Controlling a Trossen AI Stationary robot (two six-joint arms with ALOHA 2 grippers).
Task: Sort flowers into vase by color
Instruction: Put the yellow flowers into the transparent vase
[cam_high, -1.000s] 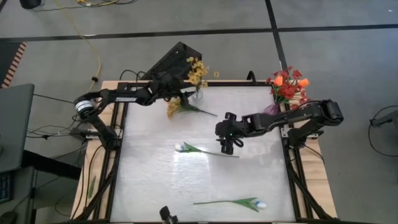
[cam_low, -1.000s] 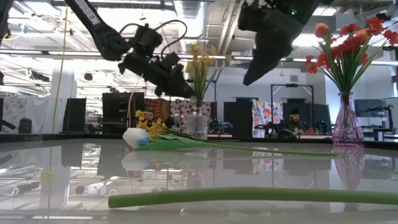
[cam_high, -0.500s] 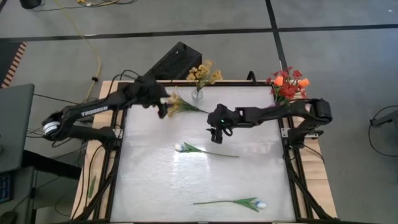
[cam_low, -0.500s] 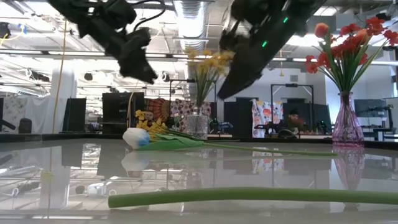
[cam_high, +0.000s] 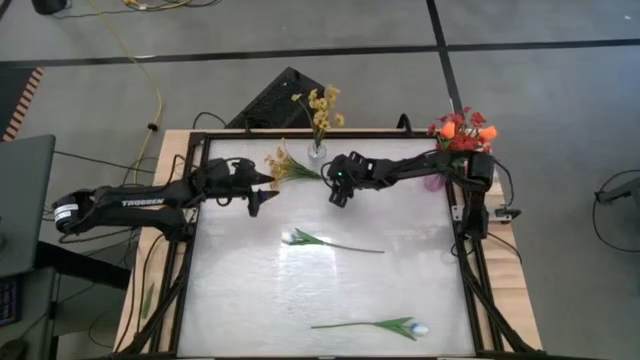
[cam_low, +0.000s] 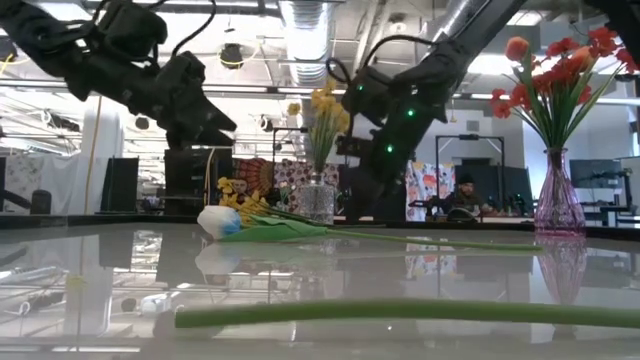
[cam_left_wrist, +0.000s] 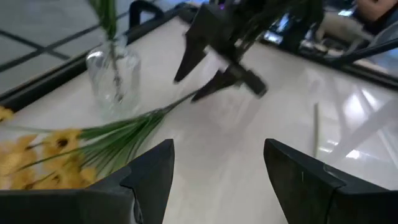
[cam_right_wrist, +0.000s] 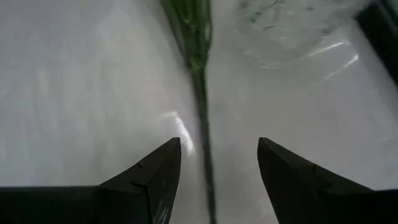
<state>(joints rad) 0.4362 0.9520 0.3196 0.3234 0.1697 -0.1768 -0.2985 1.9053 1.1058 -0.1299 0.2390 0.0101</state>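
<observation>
yellow spray (cam_high: 283, 168) lying | beside clear vase (cam_high: 317, 151) | right gripper (cam_high: 338, 192) fingers spread over stem

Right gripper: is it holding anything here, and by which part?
Nothing is held. The right gripper is open, its fingers either side of the yellow spray's stem lying on the table beside the clear vase.

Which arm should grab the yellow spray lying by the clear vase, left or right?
Right, probably. The right gripper is open, its fingers straddling the yellow spray's stem beside the clear vase. The left gripper, also open, sits off to the side of the blooms.
</observation>
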